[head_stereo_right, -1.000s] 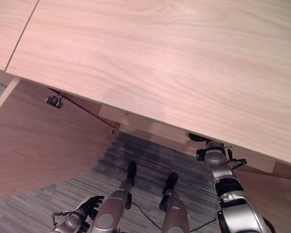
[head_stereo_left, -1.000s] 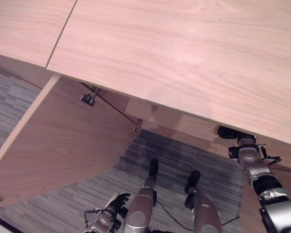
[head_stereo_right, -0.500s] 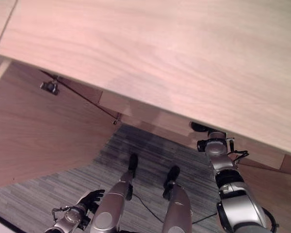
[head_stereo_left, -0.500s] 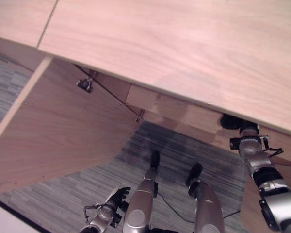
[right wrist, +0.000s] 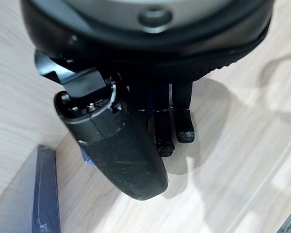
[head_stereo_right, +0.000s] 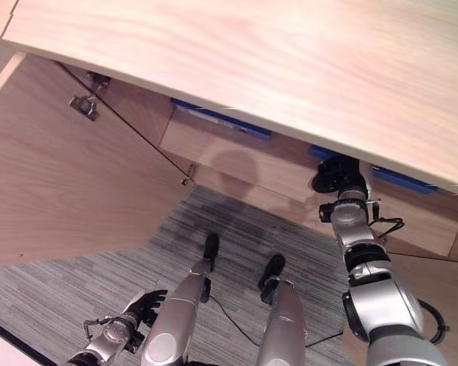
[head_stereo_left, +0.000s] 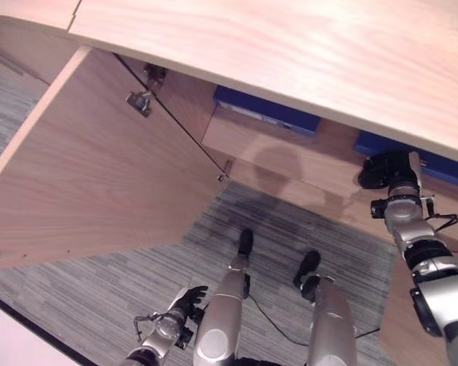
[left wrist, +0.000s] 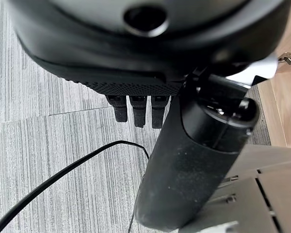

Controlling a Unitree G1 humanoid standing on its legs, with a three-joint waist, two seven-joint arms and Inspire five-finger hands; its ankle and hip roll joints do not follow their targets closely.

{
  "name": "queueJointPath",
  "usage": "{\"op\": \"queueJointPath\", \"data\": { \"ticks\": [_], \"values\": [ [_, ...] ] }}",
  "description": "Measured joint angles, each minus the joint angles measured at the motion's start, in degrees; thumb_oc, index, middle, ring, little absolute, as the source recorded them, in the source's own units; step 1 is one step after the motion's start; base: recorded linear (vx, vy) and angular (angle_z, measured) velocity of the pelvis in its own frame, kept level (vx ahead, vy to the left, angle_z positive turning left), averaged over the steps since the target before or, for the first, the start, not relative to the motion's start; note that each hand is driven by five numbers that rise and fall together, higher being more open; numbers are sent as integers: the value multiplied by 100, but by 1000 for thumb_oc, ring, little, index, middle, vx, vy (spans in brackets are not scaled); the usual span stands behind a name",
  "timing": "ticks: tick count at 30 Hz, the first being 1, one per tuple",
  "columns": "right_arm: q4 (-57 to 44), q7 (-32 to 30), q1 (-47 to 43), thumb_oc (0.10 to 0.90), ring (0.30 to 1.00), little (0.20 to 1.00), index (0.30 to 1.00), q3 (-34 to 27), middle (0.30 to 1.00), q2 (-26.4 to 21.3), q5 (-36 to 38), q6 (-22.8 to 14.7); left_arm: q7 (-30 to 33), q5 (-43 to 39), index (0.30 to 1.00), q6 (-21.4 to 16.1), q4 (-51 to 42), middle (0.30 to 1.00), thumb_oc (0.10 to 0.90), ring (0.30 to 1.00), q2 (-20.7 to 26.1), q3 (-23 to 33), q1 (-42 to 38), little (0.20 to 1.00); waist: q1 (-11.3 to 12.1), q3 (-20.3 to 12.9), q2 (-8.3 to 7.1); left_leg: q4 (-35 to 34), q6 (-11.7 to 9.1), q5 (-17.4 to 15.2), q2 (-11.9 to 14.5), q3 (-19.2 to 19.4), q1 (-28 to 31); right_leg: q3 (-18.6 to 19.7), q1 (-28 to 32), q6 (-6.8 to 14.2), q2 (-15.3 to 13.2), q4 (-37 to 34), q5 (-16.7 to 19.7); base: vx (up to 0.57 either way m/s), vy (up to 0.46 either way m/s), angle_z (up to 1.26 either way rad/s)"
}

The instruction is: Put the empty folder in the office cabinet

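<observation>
Folder (head_stereo_left: 269,111) is now exposed on the cabinet (head_stereo_left: 305,164) shelf, placement judged done; right hand (head_stereo_left: 387,171) inside with relaxed fingers grasping nothing, left hand (head_stereo_left: 185,303) released low.

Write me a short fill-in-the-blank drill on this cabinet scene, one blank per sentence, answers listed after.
1. The cabinet door stands ____.
2. The folders lying on the shelf inside the cabinet are ____ in colour.
3. The right hand reaches into the cabinet, while the left hand hangs low above the grey ____.

Answers: open; blue; carpet
</observation>
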Motion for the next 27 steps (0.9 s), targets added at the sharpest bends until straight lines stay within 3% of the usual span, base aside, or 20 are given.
{"op": "queueJointPath", "data": {
  "ticks": [14, 19, 21, 23, 24, 25, 26, 27],
  "values": [
    [246, 204, -63, 400, 300, 300, 300, 152, 300, -104, 327, 381, -16, 24, 900, 10, 27, 900, 800, 900, -2, -41, -21, 900, 89, -1, 1, -110, 9, 6, 1, 46, 372, -26, 438, 28, 12, -261, 101, 7, 2, 0],
    [-1400, 89, 1076, 400, 300, 300, 300, -333, 300, -13, 322, 212, -12, 80, 900, 58, 157, 900, 800, 900, -60, 24, 2, 900, 29, -7, -5, -374, 28, 18, 38, 59, 840, -75, 945, 53, 87, -608, 165, 93, 33, 1],
    [-2089, 21, 1665, 400, 300, 300, 300, -728, 300, 288, 321, 40, -8, 204, 900, 142, 236, 900, 800, 900, -124, 140, 22, 900, -24, -16, -18, -528, 47, 5, 86, 91, 1132, -123, 1300, 88, 164, -893, 240, 144, 56, -2],
    [-2746, -5, 2280, 400, 300, 300, 300, -879, 300, 748, 322, -112, -2, 303, 900, 214, 287, 900, 800, 900, -103, 289, 130, 900, -151, -232, -197, -701, 110, -3, 113, 120, 1259, -179, 1480, 127, 224, -1176, 330, 151, 67, -3],
    [-2891, -5, 2439, 718, 778, 778, 778, -883, 778, 899, 321, -172, 0, 314, 900, 282, 324, 900, 800, 900, -98, 336, 168, 900, -202, -306, -249, -744, 90, 20, 114, 120, 1309, -194, 1556, 148, 243, -1262, 362, 127, 73, -1],
    [-3100, 51, 2762, 800, 900, 900, 900, -995, 900, 1061, 322, -176, -10, 344, 900, 335, 372, 900, 800, 900, -121, 488, 174, 900, -225, -336, -289, -819, 96, 42, 118, 167, 1437, -201, 1685, 156, 264, -1357, 405, 153, 73, -1],
    [-3444, 156, 3157, 800, 900, 900, 900, -1130, 900, 1288, 322, -201, -3, 344, 900, 410, 407, 900, 800, 900, -145, 613, 234, 900, -283, -359, -323, -944, 100, 43, 124, 190, 1637, -213, 1916, 189, 304, -1555, 456, 115, 94, -11],
    [-3718, 361, 3736, 800, 900, 900, 900, -1075, 900, 1596, 324, -263, 4, 344, 900, 475, 547, 900, 800, 900, -138, 720, 422, 900, -449, -649, -459, -1100, 129, 25, 116, 247, 1796, -196, 2115, 243, 342, -1860, 534, 124, 126, -16]
  ]
}}
